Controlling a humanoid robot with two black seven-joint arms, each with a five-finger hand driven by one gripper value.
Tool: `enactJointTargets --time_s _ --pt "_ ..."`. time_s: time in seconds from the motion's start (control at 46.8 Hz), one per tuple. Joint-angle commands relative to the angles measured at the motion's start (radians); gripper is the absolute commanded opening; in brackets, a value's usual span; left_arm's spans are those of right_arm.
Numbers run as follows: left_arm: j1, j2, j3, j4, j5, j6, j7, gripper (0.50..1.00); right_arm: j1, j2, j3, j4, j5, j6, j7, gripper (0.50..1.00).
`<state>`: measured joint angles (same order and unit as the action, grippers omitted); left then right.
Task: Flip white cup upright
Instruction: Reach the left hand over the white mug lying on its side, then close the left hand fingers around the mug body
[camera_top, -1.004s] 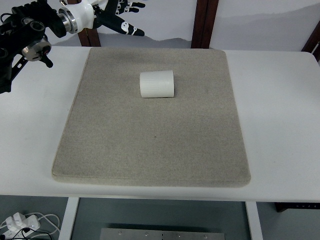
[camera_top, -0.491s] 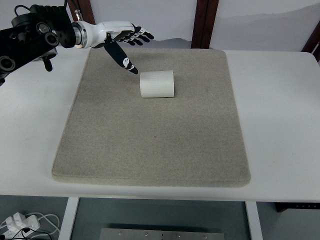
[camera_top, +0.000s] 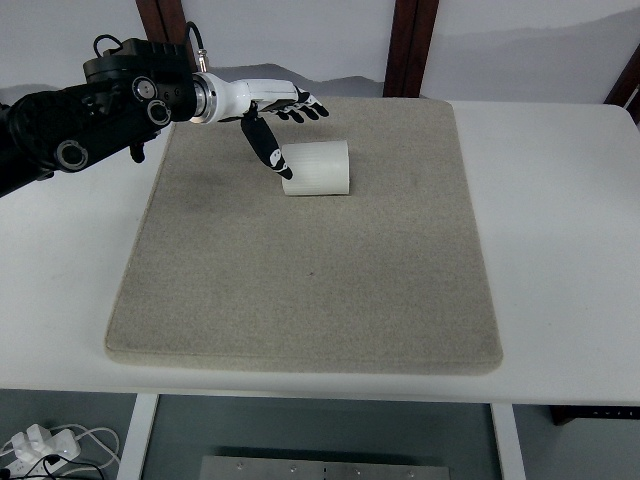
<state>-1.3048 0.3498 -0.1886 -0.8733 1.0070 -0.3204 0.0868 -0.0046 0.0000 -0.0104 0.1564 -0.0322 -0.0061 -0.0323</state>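
You had the left hand (camera_top: 275, 110) reaching in from the upper left, its dark arm (camera_top: 90, 105) crossing the far left corner of the worktop (camera_top: 560, 220). The fingers (camera_top: 305, 105) were spread apart and extended, holding nothing, while the thumb (camera_top: 266, 148) pointed down toward the cup (camera_top: 316, 168). The thumb tip sat just at the cup's left end; you could not tell from this view whether it touched or hovered right beside it.

The cup lay on its side on the mat (camera_top: 300, 270), in the far half of it and a little left of the middle. It was white with fine ribbing along its wall, its long axis running left to right. You could not make out which end was the mouth. The other fingers stretched out just beyond the cup's far side, above the mat's far edge.

The mat was grey-beige, rectangular, and covered the middle of the white worktop, with bare worktop showing on both sides and along the near edge. Behind the worktop stood three dark wooden posts (camera_top: 408, 48) against a pale wall. Below the near edge, at the lower left, you could see a white power strip with cords (camera_top: 40, 445) on the floor
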Motion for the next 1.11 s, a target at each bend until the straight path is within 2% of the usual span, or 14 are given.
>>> enactJointTargets --time_s 0.0,0.32,0.833,1.089 --pt "0.002 -0.025 0.0 0.033 0.001 0.012 0.004 0.99 0.0 0.0 0.0 0.0 0.0 0.0 0.0 0.952" --pt "0.005 -0.114 0.0 0.14 0.001 0.017 -0.001 0.99 0.0 0.0 0.0 0.0 0.0 0.0 0.0 0.952" --pt "0.025 -0.209 0.044 0.238 0.015 0.033 -0.009 0.988 0.0 0.0 0.0 0.0 0.0 0.0 0.0 0.952" --pt "0.027 -0.232 0.072 0.254 0.015 0.061 -0.015 0.962 0.0 0.0 0.0 0.0 0.0 0.0 0.0 0.952"
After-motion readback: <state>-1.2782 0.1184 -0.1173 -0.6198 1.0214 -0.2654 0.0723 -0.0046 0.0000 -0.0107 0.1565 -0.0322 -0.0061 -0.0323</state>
